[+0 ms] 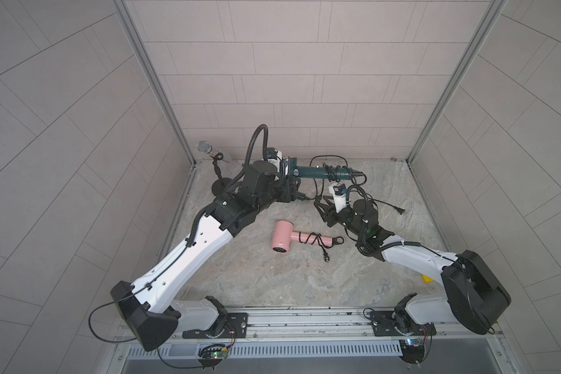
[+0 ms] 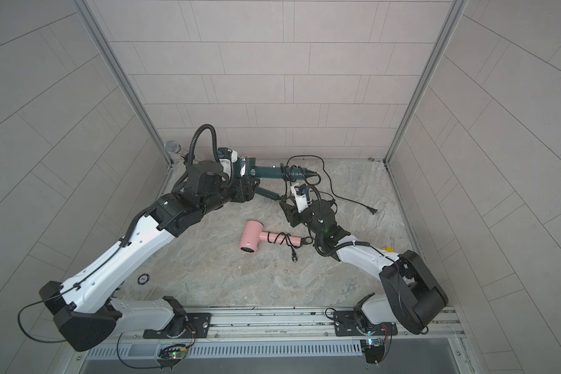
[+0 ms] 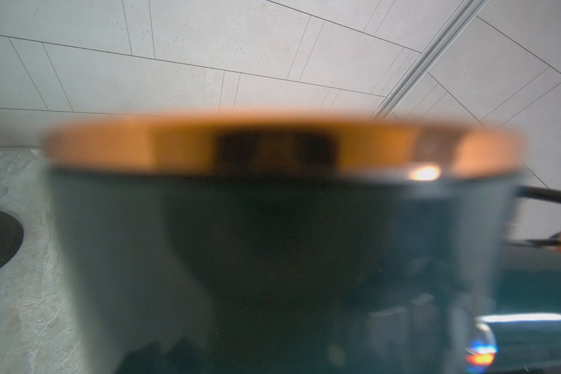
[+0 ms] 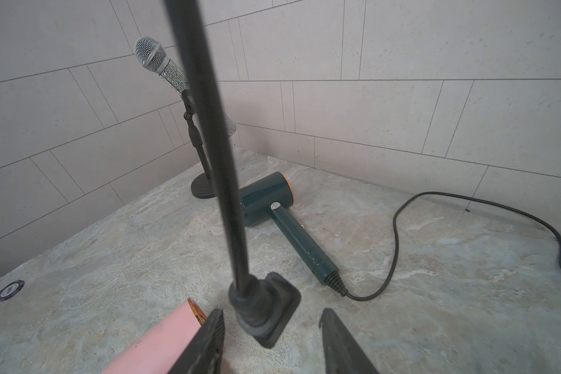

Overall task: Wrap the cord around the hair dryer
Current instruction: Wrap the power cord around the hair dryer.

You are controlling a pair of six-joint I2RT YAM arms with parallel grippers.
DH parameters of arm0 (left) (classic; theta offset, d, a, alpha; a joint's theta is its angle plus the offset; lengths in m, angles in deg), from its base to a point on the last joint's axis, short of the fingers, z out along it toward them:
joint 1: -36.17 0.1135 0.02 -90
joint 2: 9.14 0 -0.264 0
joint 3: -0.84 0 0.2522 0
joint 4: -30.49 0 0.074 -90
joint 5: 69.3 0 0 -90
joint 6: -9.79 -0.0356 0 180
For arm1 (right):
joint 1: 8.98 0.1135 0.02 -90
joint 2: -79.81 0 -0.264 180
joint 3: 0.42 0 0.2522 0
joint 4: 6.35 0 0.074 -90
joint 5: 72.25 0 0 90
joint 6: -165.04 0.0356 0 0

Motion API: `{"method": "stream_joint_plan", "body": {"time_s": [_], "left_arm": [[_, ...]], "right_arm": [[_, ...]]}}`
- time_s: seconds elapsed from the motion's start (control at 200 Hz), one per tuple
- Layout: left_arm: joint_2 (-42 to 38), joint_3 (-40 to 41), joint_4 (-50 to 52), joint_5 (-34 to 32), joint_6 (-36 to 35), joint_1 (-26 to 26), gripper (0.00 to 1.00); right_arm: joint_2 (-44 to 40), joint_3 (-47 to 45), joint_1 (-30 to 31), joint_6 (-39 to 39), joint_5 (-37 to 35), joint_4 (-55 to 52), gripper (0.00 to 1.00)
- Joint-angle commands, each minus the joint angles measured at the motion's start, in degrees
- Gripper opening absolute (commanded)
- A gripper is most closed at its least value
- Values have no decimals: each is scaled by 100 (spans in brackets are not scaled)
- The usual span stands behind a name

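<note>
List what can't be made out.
Left tool grip on green hair dryer: left wrist view, blurred; top views, wrist covers it.
Cord turns around it: top views, too small.
Right tool touching cord?: top views, black on black.
Pink hair dryer: right wrist view, cut by edge.

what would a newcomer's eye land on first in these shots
The pink hair dryer lies mid-table, its black cord already coiled round the handle. Next, the dark green hair dryer, gripped by the left gripper near the back wall, cord only partly wound and its plug up at the right gripper's fingers. A microphone on a stand fills the far left corner.
</note>
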State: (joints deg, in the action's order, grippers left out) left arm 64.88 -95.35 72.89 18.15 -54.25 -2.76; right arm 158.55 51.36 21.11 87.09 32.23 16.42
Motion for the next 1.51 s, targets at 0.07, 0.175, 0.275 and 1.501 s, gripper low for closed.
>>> {"method": "stream_joint_plan", "body": {"time_s": [0.07,0.175,0.275,1.501], "left_arm": [[-39,-143,-557,107,114,-45,0],[-10,-111,-581,110,129,-52,0],[-3,-93,-591,104,133,-48,0],[1046,1050,-1752,-3438,-672,418,0]], "right_arm": [[58,171,42,65,-147,201,49],[43,204,50,112,-155,213,49],[29,215,50,128,-228,206,49],[-1346,1295,1464,-1451,-1471,-5020,0]]}}
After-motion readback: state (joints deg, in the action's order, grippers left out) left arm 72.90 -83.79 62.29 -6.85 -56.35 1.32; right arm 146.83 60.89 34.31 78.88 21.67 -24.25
